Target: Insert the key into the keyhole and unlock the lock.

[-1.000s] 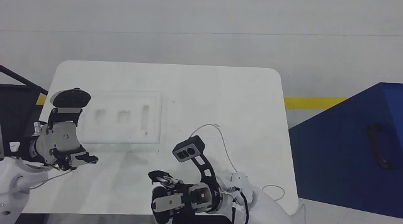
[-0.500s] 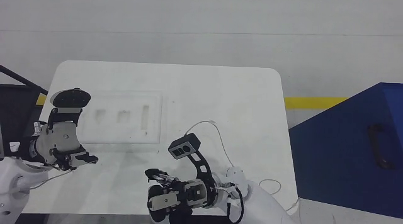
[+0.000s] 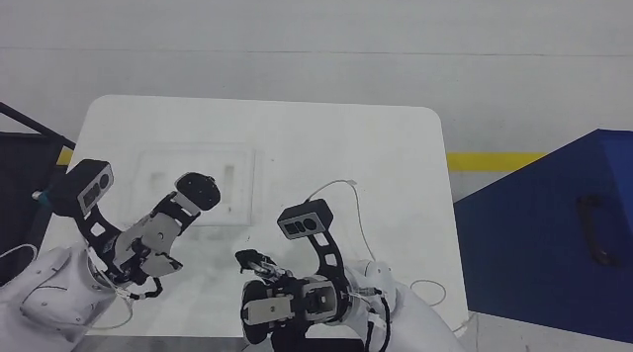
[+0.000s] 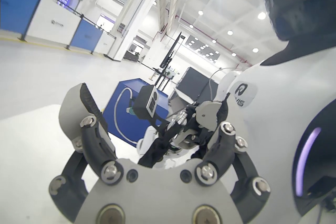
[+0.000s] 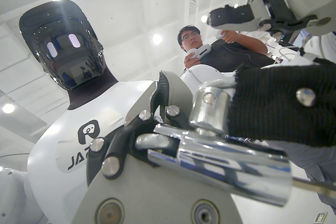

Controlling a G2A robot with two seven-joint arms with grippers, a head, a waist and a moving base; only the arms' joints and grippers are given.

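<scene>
White tabletop [image 3: 346, 154] spreads beneath our two arms. Our left pincer [image 4: 145, 104] is released, its jaws spread wide with nothing between them. Facing it and near, our right pincer [image 5: 207, 96] is clenched on the chrome lock [image 5: 231, 156], which sits between its jaws, the lock partly sleeved in black knit.

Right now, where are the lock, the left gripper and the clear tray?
lock [image 5: 231, 164]: right wrist view, on its chrome body.
left gripper [image 4: 146, 102]: left wrist view, midway between its fingertips.
clear tray [image 3: 163, 172]: top view, on its bare floor.
</scene>
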